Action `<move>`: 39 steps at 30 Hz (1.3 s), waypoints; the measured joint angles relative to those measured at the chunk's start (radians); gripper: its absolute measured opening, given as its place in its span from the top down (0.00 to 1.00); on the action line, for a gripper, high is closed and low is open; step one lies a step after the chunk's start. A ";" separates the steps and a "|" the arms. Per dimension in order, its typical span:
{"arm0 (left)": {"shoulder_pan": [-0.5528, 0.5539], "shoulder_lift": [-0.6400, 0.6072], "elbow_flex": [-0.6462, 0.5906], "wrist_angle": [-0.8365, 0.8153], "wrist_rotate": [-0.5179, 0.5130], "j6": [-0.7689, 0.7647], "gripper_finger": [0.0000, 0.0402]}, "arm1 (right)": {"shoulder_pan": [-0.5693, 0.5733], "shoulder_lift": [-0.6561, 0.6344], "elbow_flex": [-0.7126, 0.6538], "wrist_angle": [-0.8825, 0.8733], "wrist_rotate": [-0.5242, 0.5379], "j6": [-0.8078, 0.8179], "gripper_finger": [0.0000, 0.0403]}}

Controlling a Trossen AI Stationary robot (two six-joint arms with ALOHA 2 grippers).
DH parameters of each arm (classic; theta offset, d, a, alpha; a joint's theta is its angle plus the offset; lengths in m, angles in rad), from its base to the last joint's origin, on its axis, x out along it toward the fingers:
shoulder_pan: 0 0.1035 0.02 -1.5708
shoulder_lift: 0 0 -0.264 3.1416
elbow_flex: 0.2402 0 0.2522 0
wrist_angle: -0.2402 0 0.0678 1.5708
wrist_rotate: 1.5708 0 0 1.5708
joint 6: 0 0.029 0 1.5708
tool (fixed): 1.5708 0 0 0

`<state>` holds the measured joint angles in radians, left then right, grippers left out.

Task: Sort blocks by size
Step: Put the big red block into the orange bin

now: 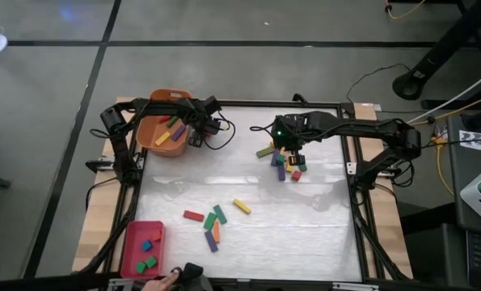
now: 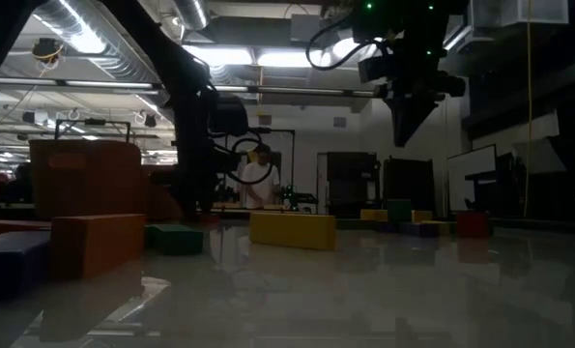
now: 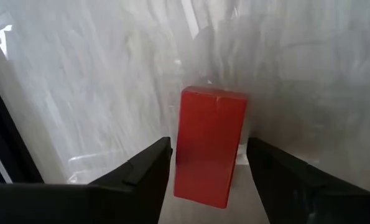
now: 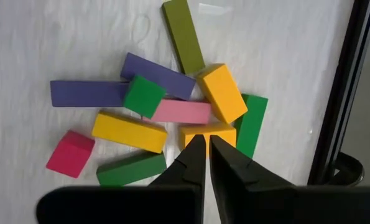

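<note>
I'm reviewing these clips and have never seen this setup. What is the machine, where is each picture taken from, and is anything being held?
It is a robot with two dark arms at a white table, sorting coloured blocks by size. One picture looks straight down, one looks level across the tabletop, and one comes from each wrist.

The left gripper is beside the orange tub, which holds longer blocks. Its wrist camera shows a red block between its open fingers, not clearly gripped. The right gripper, fingers nearly together and holding nothing, hovers over a pile of blocks. More blocks lie mid-table. A red tray holds small cubes.
</note>
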<state>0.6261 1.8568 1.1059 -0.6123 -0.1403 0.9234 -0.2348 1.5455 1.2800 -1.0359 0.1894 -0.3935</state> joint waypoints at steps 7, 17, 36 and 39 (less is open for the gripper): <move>-0.005 -0.002 0.023 -0.026 -0.003 -0.049 0.70 | 0.000 0.000 0.000 0.084 -0.028 0.000 0.94; -0.019 0.003 0.174 -0.124 0.006 -0.194 0.74 | 0.000 0.000 0.000 0.168 -0.080 0.002 0.94; 0.004 -0.033 0.503 -0.893 -0.005 -0.521 0.73 | 0.007 0.099 0.001 0.280 -0.345 0.027 0.63; 0.055 -0.035 0.503 -0.920 -0.015 -0.581 0.73 | 0.025 0.136 0.001 0.306 -0.385 0.028 0.60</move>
<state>0.6808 1.8214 1.6089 -1.5325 -0.1551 0.3428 -0.2101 1.6813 1.2808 -0.7297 -0.1960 -0.3650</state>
